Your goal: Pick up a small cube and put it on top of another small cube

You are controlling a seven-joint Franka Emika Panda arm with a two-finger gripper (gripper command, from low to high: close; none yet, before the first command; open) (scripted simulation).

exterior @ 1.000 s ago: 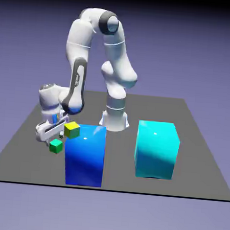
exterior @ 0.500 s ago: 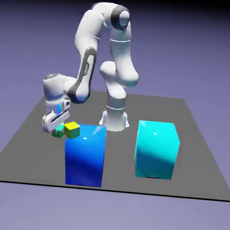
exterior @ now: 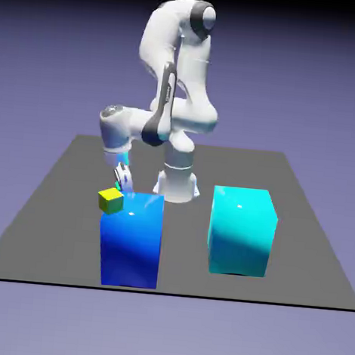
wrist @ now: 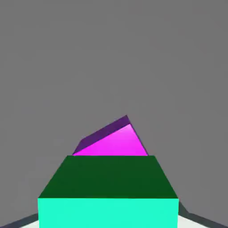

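The tiny green cube (wrist: 108, 191) fills the bottom of the hand view, held between the fingers and hiding most of them. In the exterior view my gripper (exterior: 122, 182) points down, shut on the cube, of which only a sliver shows between the fingers. The tiny yellow cube (exterior: 111, 200) sits just below and slightly to the left of the gripper in the exterior view, on the upper left corner of the tall blue block (exterior: 132, 241). I cannot tell how high the green cube hangs over the table.
The large cyan block (exterior: 241, 231) stands on the exterior view's right. A magenta block (wrist: 113, 142) lies on the grey table beyond the green cube in the hand view. It does not show in the exterior view.
My gripper carried the green cube from low on the yellow cube's left up and toward the exterior view's right. The hand twisted, still pointing down. The yellow cube stayed put.
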